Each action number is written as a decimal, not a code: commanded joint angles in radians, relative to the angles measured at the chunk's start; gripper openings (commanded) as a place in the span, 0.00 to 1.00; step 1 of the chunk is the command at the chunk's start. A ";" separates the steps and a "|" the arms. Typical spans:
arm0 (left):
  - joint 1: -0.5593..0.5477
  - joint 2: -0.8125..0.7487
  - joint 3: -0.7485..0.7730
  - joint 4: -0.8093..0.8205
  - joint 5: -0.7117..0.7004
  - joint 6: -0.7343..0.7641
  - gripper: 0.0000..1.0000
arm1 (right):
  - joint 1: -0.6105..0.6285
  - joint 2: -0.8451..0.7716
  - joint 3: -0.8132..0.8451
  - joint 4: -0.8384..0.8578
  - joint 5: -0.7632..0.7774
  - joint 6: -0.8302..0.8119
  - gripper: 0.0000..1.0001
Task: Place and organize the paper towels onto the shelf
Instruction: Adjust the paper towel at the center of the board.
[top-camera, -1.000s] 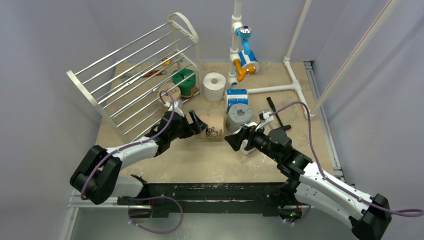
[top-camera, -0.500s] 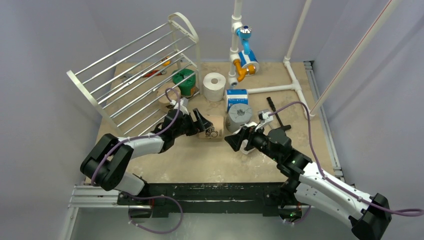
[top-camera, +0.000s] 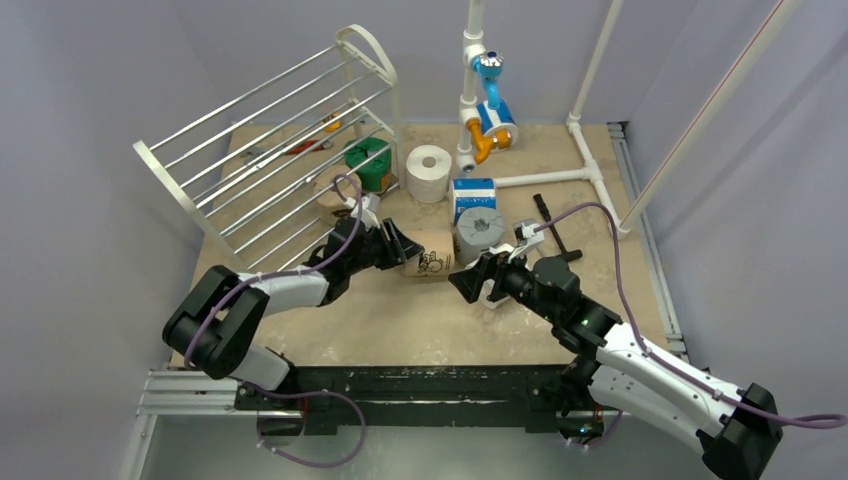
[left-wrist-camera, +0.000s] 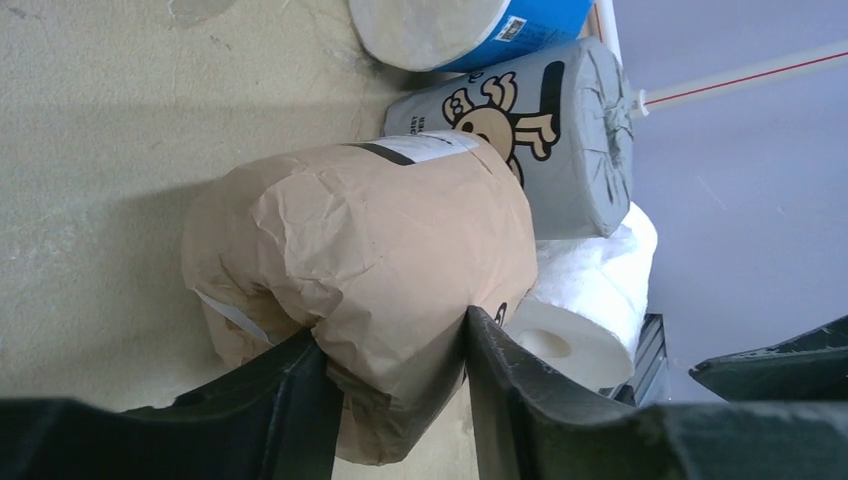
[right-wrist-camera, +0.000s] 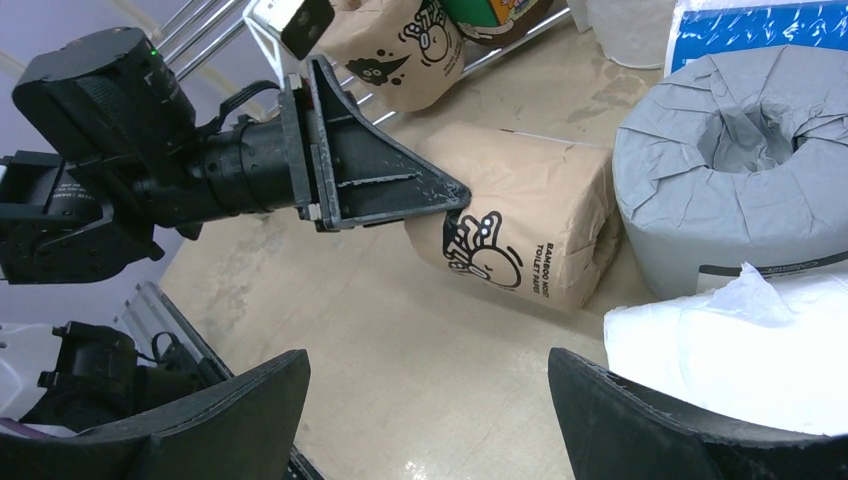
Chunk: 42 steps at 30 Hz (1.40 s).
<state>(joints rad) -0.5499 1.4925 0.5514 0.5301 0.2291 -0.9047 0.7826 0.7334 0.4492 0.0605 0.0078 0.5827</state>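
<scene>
A tan printed roll (left-wrist-camera: 370, 240) lies on its side mid-table (top-camera: 428, 255). My left gripper (left-wrist-camera: 395, 340) is shut on its crumpled wrapper end, both fingers pressing into the paper. Behind it stand a grey roll (top-camera: 480, 232), a blue-white roll (top-camera: 474, 196), a plain white roll (top-camera: 430, 172) and a green roll (top-camera: 368, 163). Another tan roll (top-camera: 335, 192) sits at the foot of the shelf (top-camera: 270, 150), which leans at the back left. My right gripper (right-wrist-camera: 430, 365) hangs open over bare table, with a loose white roll (right-wrist-camera: 720, 340) beside its right finger.
A white pipe frame with blue and orange fittings (top-camera: 487, 100) rises at the back centre and runs along the right side. A black tool (top-camera: 553, 225) lies right of the grey roll. An orange-handled tool (top-camera: 310, 145) lies under the shelf rods.
My left gripper reached forward to the tan roll and closed its fingers on the wrapper. The right arm shifted only slightly.
</scene>
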 joint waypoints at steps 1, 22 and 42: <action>0.007 -0.079 -0.008 0.035 0.009 0.032 0.39 | -0.001 -0.004 0.016 0.017 -0.004 -0.014 0.91; -0.264 -0.411 0.369 -1.046 -0.468 0.391 0.19 | -0.001 0.001 0.030 0.028 0.058 -0.032 0.90; -0.428 -0.161 0.460 -1.199 -0.631 0.474 0.51 | -0.001 -0.008 0.016 -0.038 0.093 -0.034 0.90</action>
<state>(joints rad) -0.9688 1.3281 0.9646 -0.6968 -0.3756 -0.4446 0.7826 0.7330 0.4496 0.0406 0.0845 0.5640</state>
